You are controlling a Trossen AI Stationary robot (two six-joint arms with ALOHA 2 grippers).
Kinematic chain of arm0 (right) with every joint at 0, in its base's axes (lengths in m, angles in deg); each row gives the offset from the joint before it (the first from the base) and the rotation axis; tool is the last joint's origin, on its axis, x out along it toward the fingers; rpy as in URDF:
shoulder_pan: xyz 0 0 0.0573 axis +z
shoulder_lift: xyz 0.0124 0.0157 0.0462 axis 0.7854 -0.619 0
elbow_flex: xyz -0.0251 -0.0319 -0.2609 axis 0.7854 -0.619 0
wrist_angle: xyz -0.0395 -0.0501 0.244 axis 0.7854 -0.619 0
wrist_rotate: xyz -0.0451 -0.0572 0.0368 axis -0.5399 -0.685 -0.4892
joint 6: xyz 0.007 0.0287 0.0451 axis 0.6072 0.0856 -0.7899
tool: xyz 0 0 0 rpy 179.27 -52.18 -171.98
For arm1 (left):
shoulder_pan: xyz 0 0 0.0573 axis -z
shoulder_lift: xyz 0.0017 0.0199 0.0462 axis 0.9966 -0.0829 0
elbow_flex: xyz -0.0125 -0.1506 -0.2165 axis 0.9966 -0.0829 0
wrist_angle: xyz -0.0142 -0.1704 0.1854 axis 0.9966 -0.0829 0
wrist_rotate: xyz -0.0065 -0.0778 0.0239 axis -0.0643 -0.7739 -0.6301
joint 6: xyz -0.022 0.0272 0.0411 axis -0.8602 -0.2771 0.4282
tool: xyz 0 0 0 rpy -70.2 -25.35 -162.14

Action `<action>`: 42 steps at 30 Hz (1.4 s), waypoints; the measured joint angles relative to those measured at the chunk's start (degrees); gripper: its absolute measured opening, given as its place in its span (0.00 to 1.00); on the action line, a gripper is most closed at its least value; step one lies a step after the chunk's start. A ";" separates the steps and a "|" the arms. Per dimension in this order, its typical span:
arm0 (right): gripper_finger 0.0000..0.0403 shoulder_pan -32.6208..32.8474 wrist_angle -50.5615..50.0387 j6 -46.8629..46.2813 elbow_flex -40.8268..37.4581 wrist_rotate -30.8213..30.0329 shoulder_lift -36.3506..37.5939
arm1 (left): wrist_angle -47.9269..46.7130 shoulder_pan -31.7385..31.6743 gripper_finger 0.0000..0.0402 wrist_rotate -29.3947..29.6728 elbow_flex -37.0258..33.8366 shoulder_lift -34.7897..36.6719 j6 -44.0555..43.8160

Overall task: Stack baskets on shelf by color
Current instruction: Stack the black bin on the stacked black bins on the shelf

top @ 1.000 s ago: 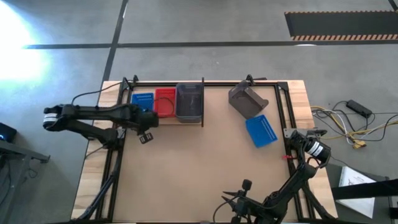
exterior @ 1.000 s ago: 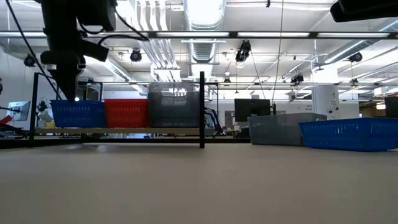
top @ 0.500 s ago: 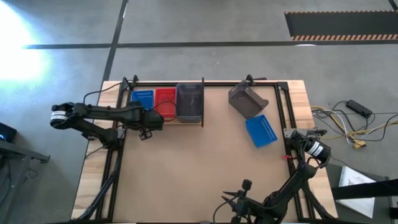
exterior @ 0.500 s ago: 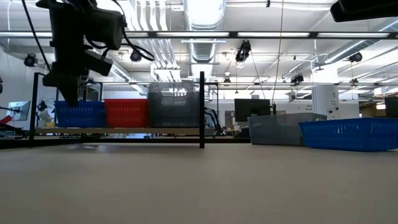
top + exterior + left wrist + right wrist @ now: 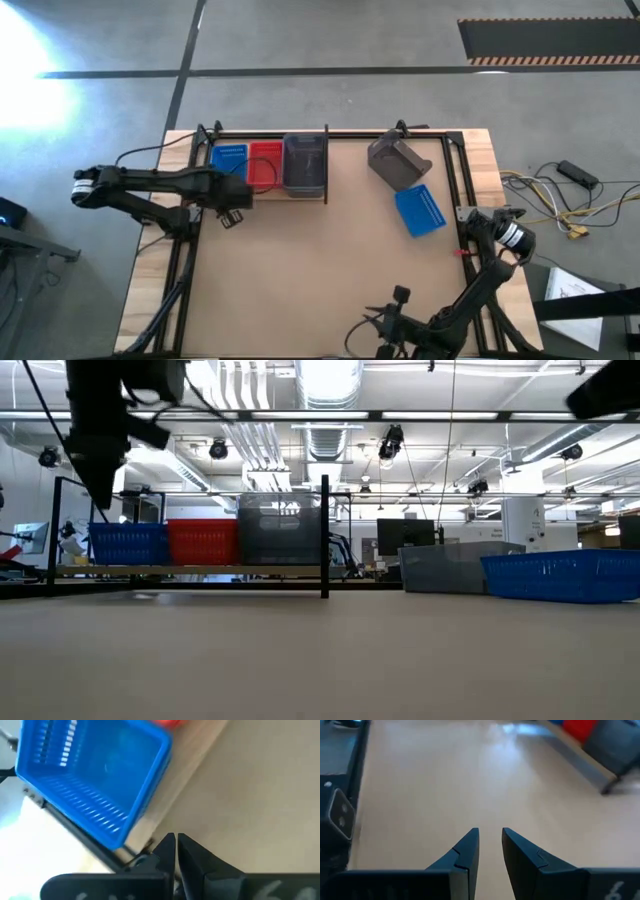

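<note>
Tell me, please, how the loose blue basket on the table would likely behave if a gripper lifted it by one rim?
The blue basket looks like thin slotted plastic, so probably light and somewhat flexible. Its shallow, wide shape suggests it would tilt when held by one rim, though it should sit stably when pushed.

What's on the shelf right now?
Three baskets side by side on the shelf: a blue basket, a red basket and a dark grey basket next to the divider. Whether any hides another nested inside cannot be seen.

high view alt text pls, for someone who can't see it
Seen from above, a blue basket, a red basket and a dark grey basket sit side by side on the shelf. The left pincer hovers shut just in front of them. A second grey basket and blue basket lie on the tabletop.
</note>
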 joint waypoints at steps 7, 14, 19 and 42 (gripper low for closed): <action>0.19 0.46 -32.06 -26.26 1.80 12.57 7.87 | 15.44 15.11 0.01 3.94 -0.34 5.17 -9.04; 0.19 -5.76 -47.72 -28.14 -0.12 15.87 14.34 | 53.35 34.75 0.01 13.91 -4.47 0.84 0.70; 0.19 -16.84 -50.37 -14.88 -2.62 15.84 19.27 | 79.90 44.54 0.01 19.20 -4.71 -9.84 15.31; 0.41 -69.87 -16.88 30.22 -27.87 38.24 43.42 | 109.15 49.02 0.01 22.14 2.96 -38.99 29.82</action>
